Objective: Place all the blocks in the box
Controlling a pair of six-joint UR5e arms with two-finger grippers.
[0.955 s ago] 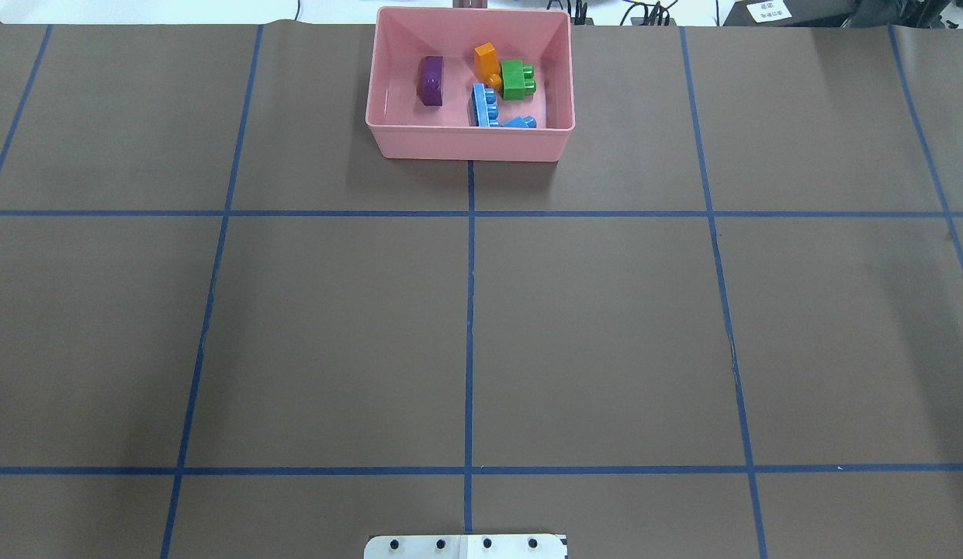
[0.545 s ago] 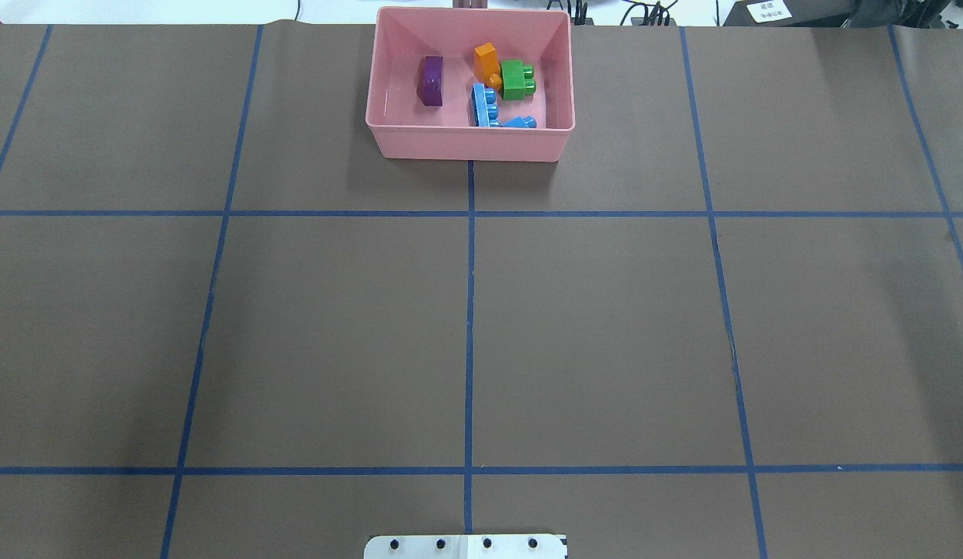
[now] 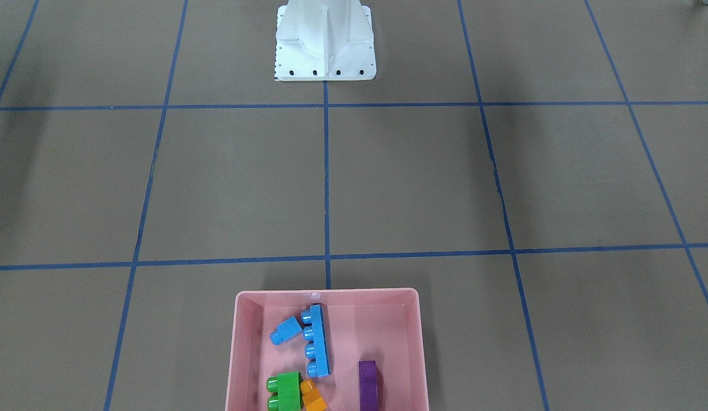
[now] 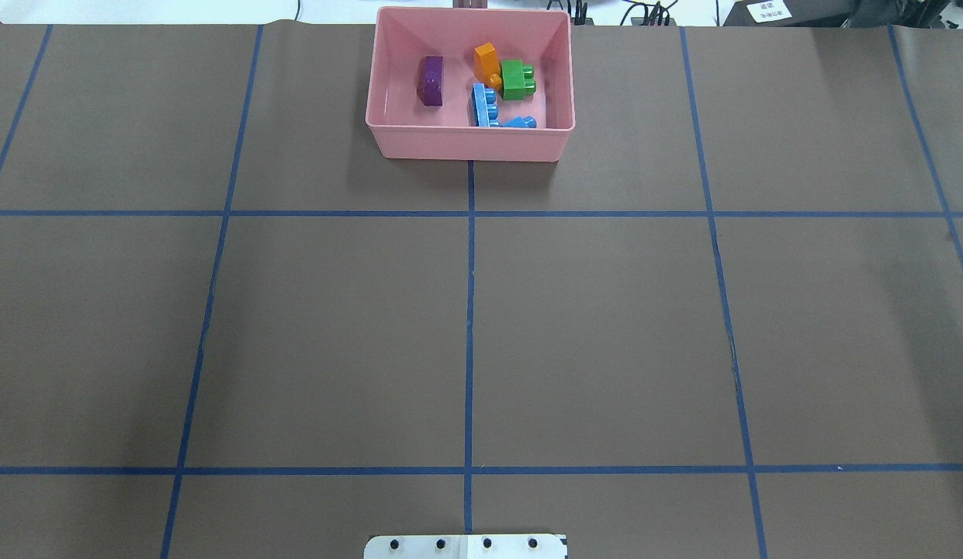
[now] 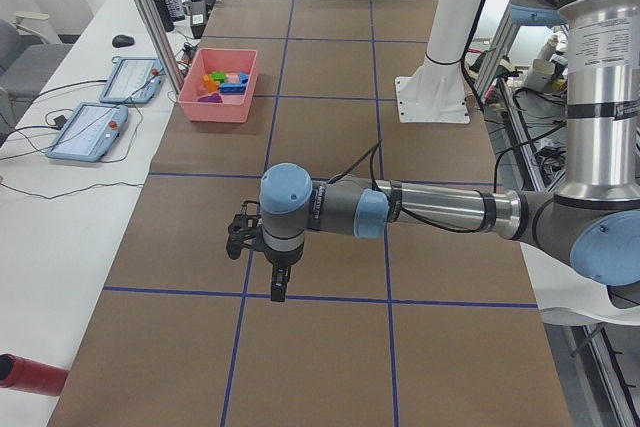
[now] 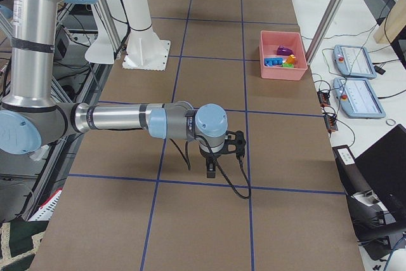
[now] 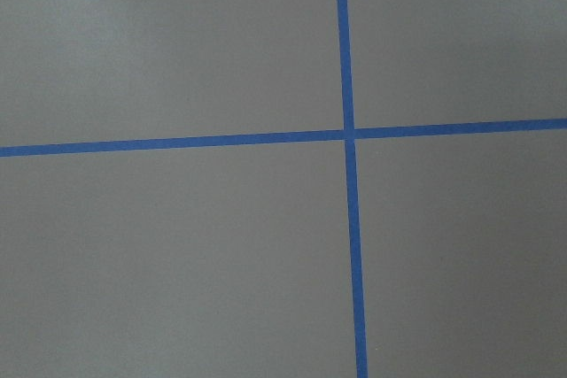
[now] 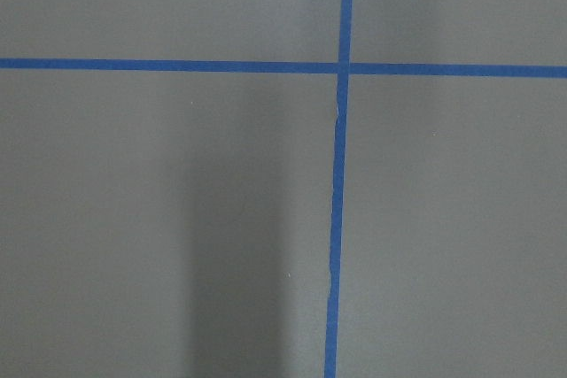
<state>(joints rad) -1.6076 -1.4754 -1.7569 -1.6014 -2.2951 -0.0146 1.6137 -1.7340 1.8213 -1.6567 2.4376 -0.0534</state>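
Blocks (image 4: 516,80), all five, lie in the pink box (image 4: 465,145), well away across the worktop (image 4: 605,326) from left end effector (image 5: 277,290) and right end effector (image 6: 211,171) alike; whether either is spread, I cannot tell

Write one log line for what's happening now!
five glossy studded plastic toy bricks: all inside shallow pink plastic tray | left arm, right arm: away from tray | jaws: state unclear

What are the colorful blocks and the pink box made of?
The green block, purple block and long blue block look like hard, glossy plastic: bright shiny spots show on their studs and edges. The pink box seems to be plastic too, a bit duller, with a rounded molded rim. Looks alone can't prove it.
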